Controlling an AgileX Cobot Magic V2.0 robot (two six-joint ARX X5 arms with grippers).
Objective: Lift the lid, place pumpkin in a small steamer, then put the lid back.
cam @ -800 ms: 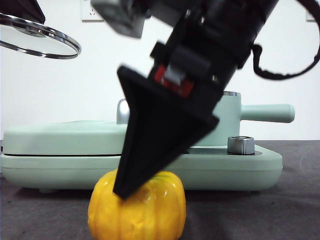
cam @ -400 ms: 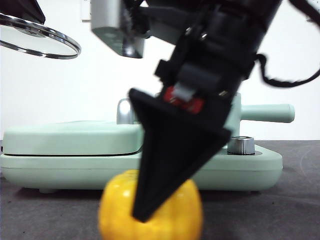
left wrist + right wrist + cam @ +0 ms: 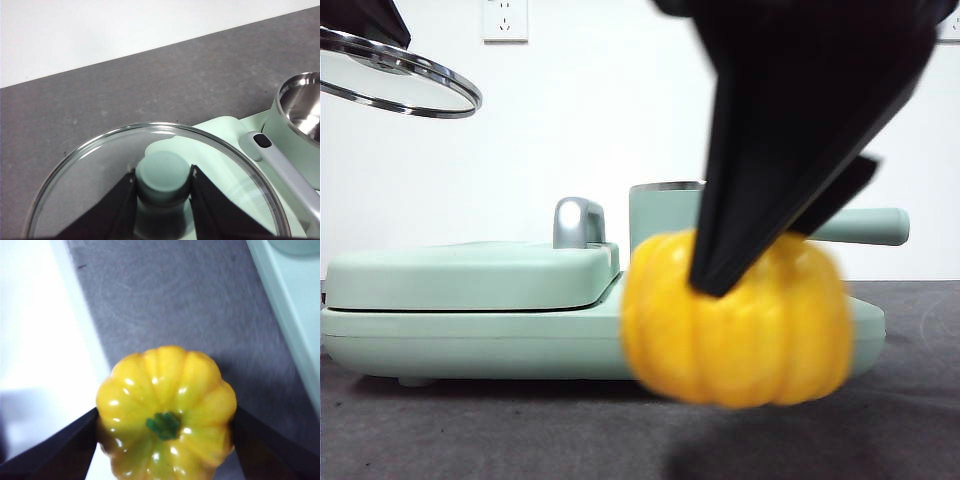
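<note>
Between right gripper (image 3: 165,440) fingers: pumpkin (image 3: 167,410) | off table (image 3: 920,420)

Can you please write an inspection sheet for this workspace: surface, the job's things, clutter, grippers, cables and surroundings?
Surface: dark grey table, matte.
Pumpkin: off the table, in front of the appliance, gripped at both sides, stem up.
Small steamer: open, steel inside, nothing seen in it.
Lid: held in the air by its knob, away from the steamer.
Clutter: wide mint-green appliance with a steel knob behind the pumpkin.
Left gripper: shut on the lid's knob.
Right gripper: shut on the pumpkin.
Cables: nothing seen.
Surroundings: white wall, wall socket.
</note>
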